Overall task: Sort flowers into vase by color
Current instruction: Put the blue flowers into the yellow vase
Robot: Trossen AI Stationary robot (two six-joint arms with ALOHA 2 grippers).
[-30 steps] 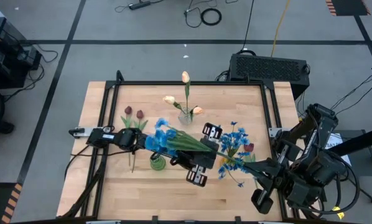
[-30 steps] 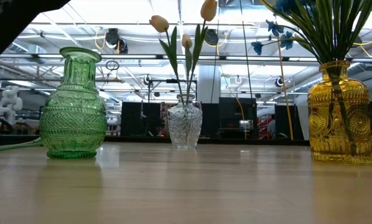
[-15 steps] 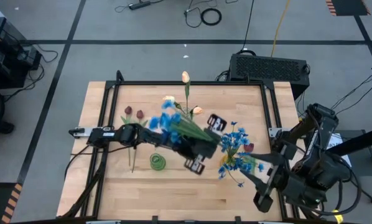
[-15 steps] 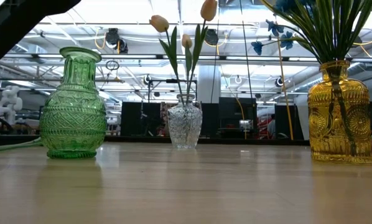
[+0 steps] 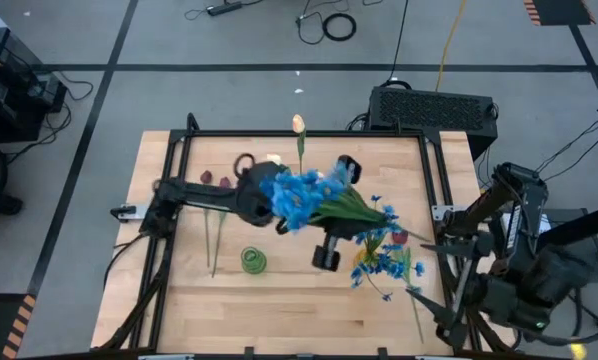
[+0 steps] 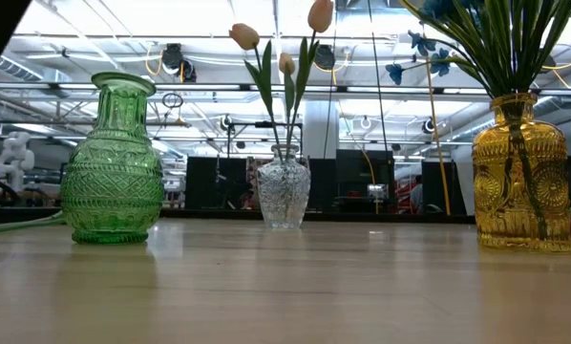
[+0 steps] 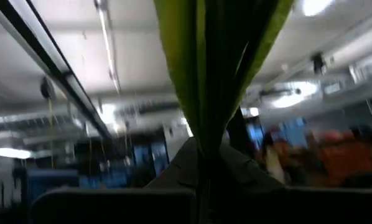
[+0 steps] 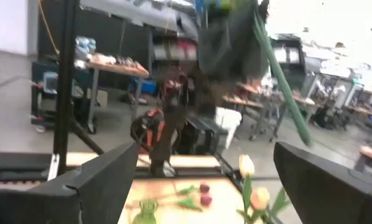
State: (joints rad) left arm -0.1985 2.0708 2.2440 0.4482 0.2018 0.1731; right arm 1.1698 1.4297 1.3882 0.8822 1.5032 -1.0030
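My left gripper [image 5: 334, 212] is raised high over the middle of the table and shut on a blue flower. Its blue blooms [image 5: 297, 196] point toward the left, and its green leaves [image 7: 201, 74] rise in front of the wrist camera. Its stem [image 8: 285, 93] slants down below the gripper. My right gripper [image 8: 204, 180] is open and empty near the table's near right corner. The yellow vase [image 5: 364, 265] holds blue flowers, and the clear vase [image 6: 284, 191] holds cream tulips [image 6: 266, 43]. The green vase [image 5: 252, 260] stands empty. Two dark red tulips [image 5: 215, 182] lie flat on the table at the far left. My left gripper pinches the blue flower's leafy stem [image 7: 201, 168] between its two fingers, partway along its length. The fingers point upward. The flower is lifted clear of the table, with its blooms above and its bare stem end slanting down below the gripper.
Another dark red tulip [image 5: 401, 237] lies on the table just right of the yellow vase. A black frame [image 5: 279, 134] runs along the table's edges. Bare wood [image 5: 279, 310] shows along the near edge.
My left gripper has risen and swung toward the far right, turning upward with the blue flower. The flower has gone from lying over the green vase to standing high above the table's middle. My right arm has drawn back toward the near right corner.
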